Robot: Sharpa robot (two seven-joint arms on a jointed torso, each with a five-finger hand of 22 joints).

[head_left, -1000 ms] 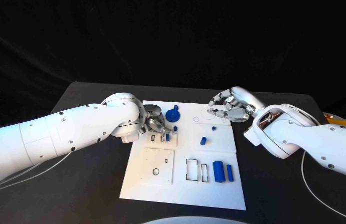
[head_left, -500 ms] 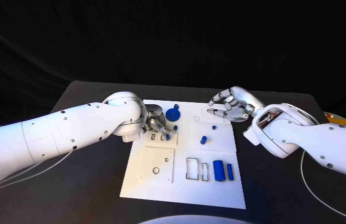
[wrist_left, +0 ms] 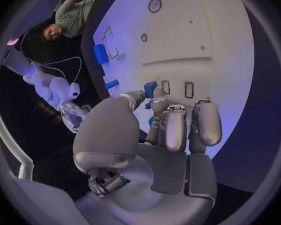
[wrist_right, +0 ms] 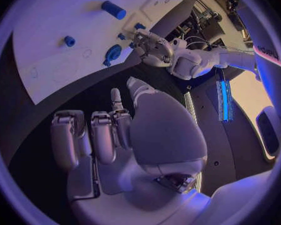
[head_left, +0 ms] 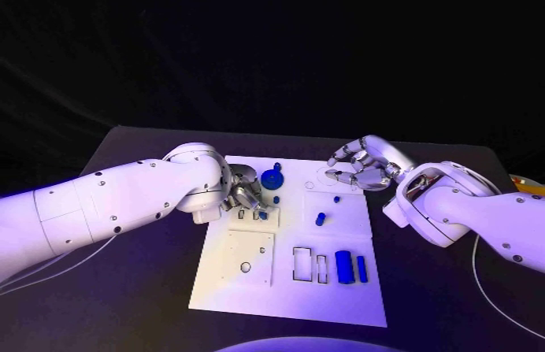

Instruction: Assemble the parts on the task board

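Two white arms, both hands low over the far half of the work surface.

Left arm: enters from the left edge, forearm angled inward and downward; left hand [head_left: 243, 195] turned palm-down, its silver fingers [wrist_left: 204, 121] curled forward together, thumb bent in beside them; whether anything is pinched at the tips cannot be told. Right arm: enters from the right edge, elbow bent, wrist raised; right hand [head_left: 365, 165] held clear above the surface, fingers [wrist_right: 104, 135] bent inward side by side, thumb set apart from them, nothing held.
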